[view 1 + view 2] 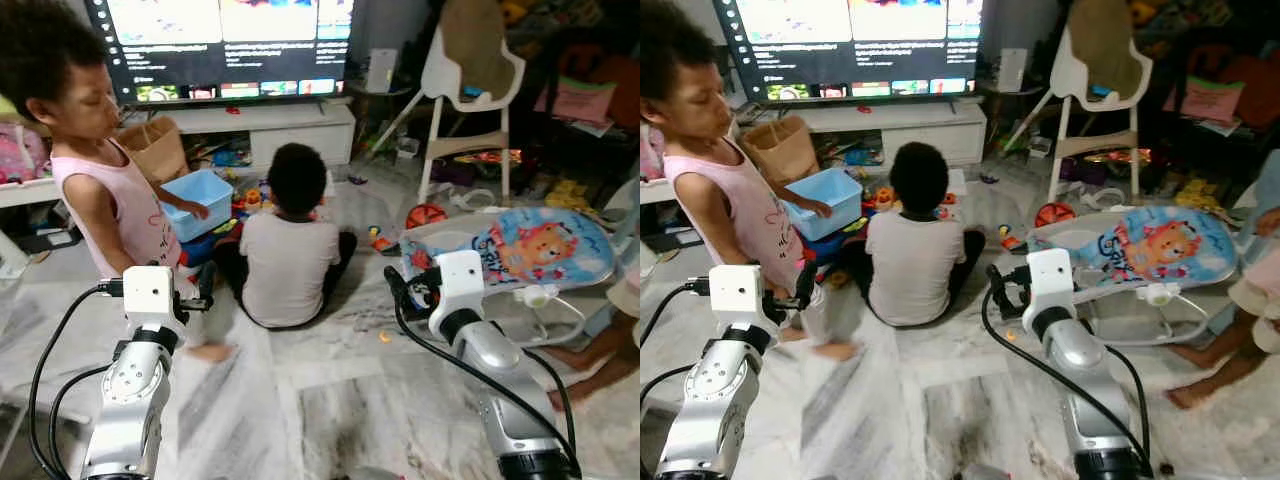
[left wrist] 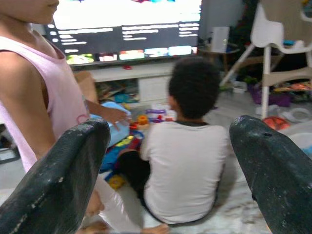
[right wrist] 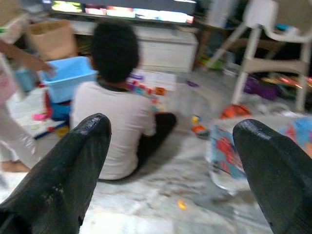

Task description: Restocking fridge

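You're in a living room, and nothing here looks like a fridge or like groceries to stock, so I judge you're in the travel step, not yet handling anything.

Take the seated child in the white shirt [image 1: 292, 255] as your marker, planted on the marble floor [image 1: 330, 400] straight ahead with its back to you. Your left end effector [image 1: 205, 285] is raised just to the left of that child, fingers [image 2: 58, 185] spread wide with nothing between them. Your right end effector [image 1: 397, 288] is up just to the right of the child, also wide apart and empty.

Beside the child on the left, a second child in a pink top [image 1: 110, 200] stands very close to your left arm, one hand on a blue bin [image 1: 200, 200]. Beyond the seated child is the television [image 1: 225, 45] on its white stand. To the child's right lies a baby bouncer [image 1: 530, 250], with a white high chair [image 1: 465, 90] behind it, and toys are scattered round about.

As for the task's things: no fridge, no items, none that I can make out.

The next move, as I read it, calls for turning away and finding the kitchen. Go slowly; both children are within reach of your arms, and the floor clutter hems in your path.
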Tool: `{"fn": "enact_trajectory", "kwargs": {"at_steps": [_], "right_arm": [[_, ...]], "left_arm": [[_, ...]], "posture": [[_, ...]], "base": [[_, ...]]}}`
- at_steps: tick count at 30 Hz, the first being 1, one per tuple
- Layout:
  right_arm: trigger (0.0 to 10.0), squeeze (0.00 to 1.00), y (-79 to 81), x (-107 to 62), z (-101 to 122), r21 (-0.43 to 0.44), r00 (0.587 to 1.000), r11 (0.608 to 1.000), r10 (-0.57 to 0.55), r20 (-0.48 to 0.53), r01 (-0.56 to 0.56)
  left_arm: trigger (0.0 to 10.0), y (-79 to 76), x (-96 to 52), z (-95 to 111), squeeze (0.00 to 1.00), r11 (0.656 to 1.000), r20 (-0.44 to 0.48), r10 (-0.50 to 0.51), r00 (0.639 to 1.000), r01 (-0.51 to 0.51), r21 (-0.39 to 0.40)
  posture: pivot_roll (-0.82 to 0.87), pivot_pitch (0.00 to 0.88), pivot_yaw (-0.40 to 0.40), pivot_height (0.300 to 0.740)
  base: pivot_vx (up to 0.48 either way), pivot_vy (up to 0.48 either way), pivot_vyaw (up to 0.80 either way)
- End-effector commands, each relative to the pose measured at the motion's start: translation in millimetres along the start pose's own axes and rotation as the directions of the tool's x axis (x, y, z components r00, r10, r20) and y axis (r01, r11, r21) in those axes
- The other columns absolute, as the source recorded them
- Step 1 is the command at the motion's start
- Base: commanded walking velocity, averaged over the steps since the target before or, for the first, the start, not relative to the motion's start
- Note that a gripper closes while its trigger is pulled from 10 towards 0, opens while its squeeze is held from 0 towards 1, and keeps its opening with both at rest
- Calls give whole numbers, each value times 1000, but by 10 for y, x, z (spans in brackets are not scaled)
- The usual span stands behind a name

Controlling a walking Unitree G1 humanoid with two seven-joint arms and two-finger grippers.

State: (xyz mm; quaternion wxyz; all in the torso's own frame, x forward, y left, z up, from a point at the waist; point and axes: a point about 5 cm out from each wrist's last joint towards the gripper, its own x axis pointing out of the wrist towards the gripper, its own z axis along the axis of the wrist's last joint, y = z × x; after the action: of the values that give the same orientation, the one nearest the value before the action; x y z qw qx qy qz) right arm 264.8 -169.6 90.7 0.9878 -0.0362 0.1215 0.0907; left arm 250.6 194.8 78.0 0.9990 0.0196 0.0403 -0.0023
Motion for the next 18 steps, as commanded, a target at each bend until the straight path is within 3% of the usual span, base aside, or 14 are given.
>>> {"fn": "enact_trajectory", "kwargs": {"at_steps": [1, 6, 10, 18], "right_arm": [[10000, 0, -40, -27, 28, 13, 1000, 1000, -28, 5, 28], [10000, 0, -23, -31, 34, 23, 999, 999, -31, 9, 31], [10000, 0, -19, -40, 44, 27, 1000, 999, -28, 12, 28], [10000, 0, -72, -110, 16, 27, 999, 999, -38, 11, 38]], "left_arm": [[10000, -4, 15, 23, 0, 1000, 6, -6, 1000, 6, 6], [10000, 40, 35, 49, 0, 999, 23, 46, 999, -47, 25], [10000, 187, 40, 45, 0, 983, 23, 171, 985, -172, 61], [10000, 272, -87, 40, 0, 976, 30, 200, 979, -202, 78]], "posture": [[9, 0, -33, 740], [9, 0, -29, 740], [12, 0, -30, 740], [23, 0, -26, 740]], "base": [[266, -398, 0], [52, -175, 0], [0, 0, 0], [0, 0, 0]]}}
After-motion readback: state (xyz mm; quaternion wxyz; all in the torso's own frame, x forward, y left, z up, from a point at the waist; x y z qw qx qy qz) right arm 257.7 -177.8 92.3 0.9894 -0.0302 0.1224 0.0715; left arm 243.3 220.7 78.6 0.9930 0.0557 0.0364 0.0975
